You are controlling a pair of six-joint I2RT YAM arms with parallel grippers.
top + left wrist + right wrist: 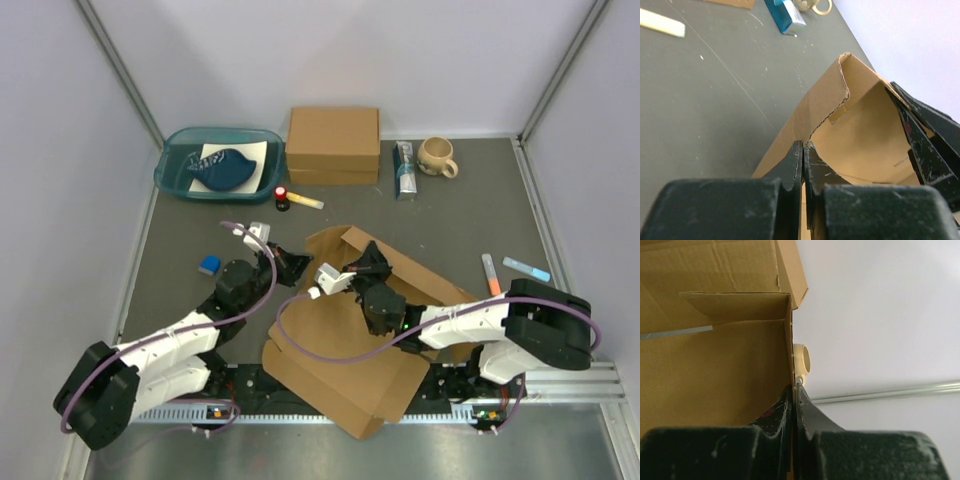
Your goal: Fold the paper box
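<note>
Paper box [340,350] lies well in front of the closed cardboard box [333,145], toward the arms, with a strip of bare grey table [450,220] between them and only a yellow marker [305,201] and a small red-and-black item just in front of the cardboard box; mug [437,156] sits to that box's right, teal tray [172,178] to its left. Left gripper [803,147] is pinched tight on a raised wall's edge, and right gripper [794,388] is clamped on another upright wall edge. Paper box is plain brown and creased, opened up into a hollow shape, with walls standing on more than one side.
</note>
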